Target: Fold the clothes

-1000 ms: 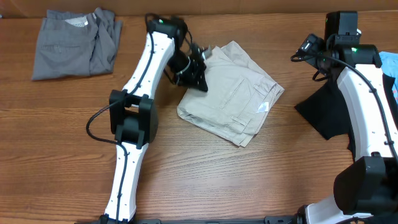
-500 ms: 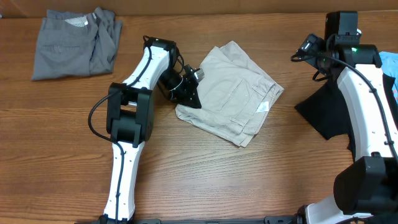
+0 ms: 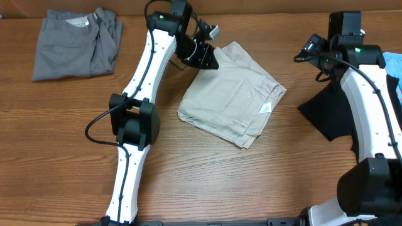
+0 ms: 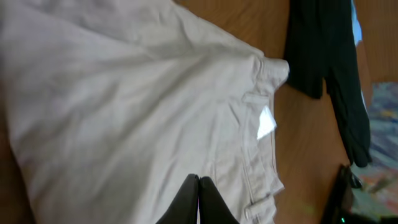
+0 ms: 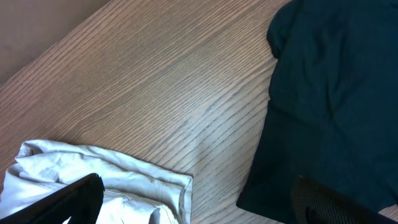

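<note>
Left gripper (image 4: pixel 198 186) (fingers together, seemingly empty) over beige shorts (image 3: pixel 232 94).

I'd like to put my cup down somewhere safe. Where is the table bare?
Bare wood lies on the near side of the beige shorts, between the left arm and right arm, and on the near side of the grey shorts. The right is crowded: the black T-shirt lies by the right arm.
</note>
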Available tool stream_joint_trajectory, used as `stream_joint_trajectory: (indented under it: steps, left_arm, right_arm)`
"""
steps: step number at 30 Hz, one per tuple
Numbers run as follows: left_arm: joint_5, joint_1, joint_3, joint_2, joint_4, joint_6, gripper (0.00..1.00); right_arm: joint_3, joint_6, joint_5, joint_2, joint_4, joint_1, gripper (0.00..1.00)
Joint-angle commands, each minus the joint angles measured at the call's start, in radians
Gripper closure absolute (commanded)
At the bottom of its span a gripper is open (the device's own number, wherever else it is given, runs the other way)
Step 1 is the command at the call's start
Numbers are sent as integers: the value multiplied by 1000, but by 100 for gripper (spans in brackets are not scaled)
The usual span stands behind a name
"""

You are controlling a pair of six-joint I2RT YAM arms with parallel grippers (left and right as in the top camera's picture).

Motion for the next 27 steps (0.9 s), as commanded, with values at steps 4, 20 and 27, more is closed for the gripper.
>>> stream_joint_trajectory:
  steps: [4,20,27]
  left_arm:
    - [32,-5,-60,54,122,-117,95]
    - [54,20,-10,185,257,-297,92]
    - [43,43,139,73,-23,-219,83]
  right_arm:
    - [14,-3,2,-5,5,-2,0]
    - [13,-3,2,-5,5,-2,0]
    - [13,-3,2,-5,5,-2,0]
